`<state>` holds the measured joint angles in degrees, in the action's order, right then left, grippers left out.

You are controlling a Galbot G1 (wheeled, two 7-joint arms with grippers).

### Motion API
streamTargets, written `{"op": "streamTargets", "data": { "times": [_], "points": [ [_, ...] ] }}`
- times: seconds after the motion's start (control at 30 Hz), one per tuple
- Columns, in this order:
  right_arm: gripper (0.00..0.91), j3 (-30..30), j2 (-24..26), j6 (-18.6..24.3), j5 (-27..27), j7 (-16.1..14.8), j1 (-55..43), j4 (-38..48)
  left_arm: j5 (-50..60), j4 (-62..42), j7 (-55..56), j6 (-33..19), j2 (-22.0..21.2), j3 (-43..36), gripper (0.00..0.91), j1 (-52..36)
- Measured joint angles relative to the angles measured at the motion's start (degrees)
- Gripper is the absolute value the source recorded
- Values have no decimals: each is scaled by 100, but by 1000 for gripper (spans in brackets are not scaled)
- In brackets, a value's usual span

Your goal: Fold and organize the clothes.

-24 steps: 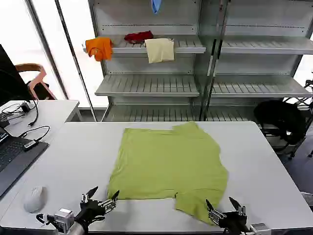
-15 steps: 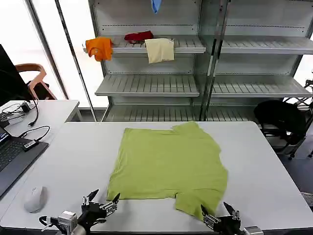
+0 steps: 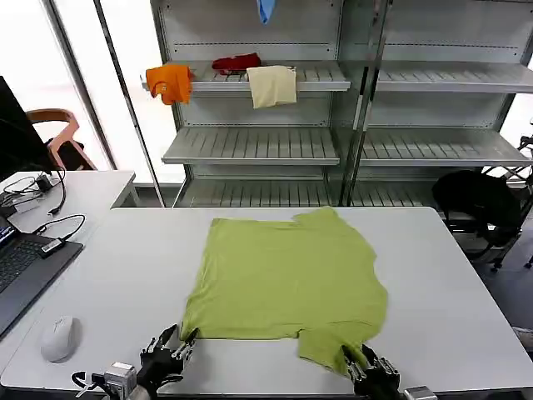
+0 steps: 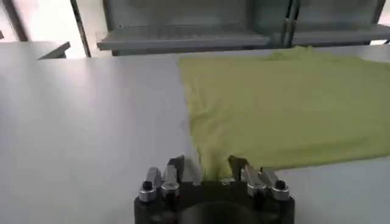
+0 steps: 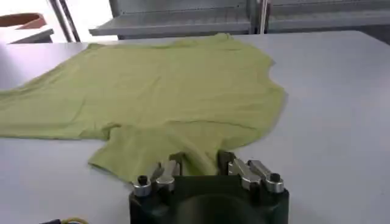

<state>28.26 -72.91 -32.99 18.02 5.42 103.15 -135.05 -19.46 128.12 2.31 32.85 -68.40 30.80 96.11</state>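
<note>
The lime-green T-shirt lies spread flat on the grey table, plain side up, with one sleeve sticking out toward the front edge. My left gripper is low at the shirt's near left corner. Its jaws are partly closed, and the fabric edge lies between the fingers. My right gripper sits at the front sleeve. It is likewise narrowed, still apart, with the sleeve's edge between its fingers.
A white mouse and a laptop lie at the table's left. Shelving stands behind, holding orange, red and cream garments. A black bag sits on a chair at the right.
Both grippers have dropped toward the table and moved onto the shirt's near edge. Their wide-spread fingers have drawn inward around the fabric.
</note>
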Motion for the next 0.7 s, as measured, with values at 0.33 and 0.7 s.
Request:
{"op": "streamTargets", "data": {
  "times": [0.33,0.7],
  "points": [
    [0,102,-89,-28,133,44,-105,-81,30,47,-50,-7,-61,-47,0,-89],
    [0,243,-380,-47,310,103,-726,-30,-268,217,-169,18,-237,170,0,-434]
  ]
}}
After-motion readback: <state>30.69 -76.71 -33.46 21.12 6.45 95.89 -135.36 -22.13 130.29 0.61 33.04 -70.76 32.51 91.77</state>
